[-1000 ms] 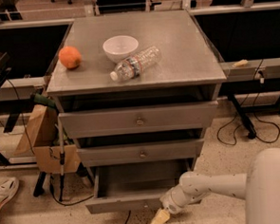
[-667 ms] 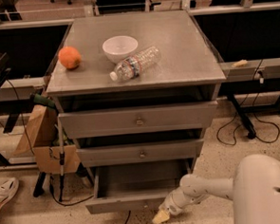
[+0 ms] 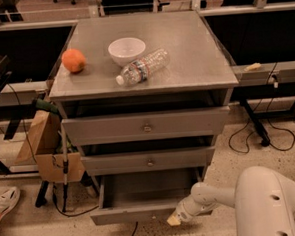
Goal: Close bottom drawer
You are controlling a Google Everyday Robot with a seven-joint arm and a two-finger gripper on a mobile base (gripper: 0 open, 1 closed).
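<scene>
The bottom drawer is the lowest of three grey drawers in the metal cabinet and stands pulled out, its shallow tray showing empty. Its slim front panel runs along the bottom of the view. My gripper is at the right part of that front panel, its yellowish tip touching or just in front of it. The white arm reaches in from the lower right. The middle drawer and top drawer are pulled out less far.
On the cabinet top lie an orange, a white bowl and a plastic bottle on its side. A cardboard box and cane stand left of the cabinet. Cables lie on the floor right.
My arm's white body has come further into view at the lower right. The gripper stays at the drawer's front panel; the drawer looks about as far out as before.
</scene>
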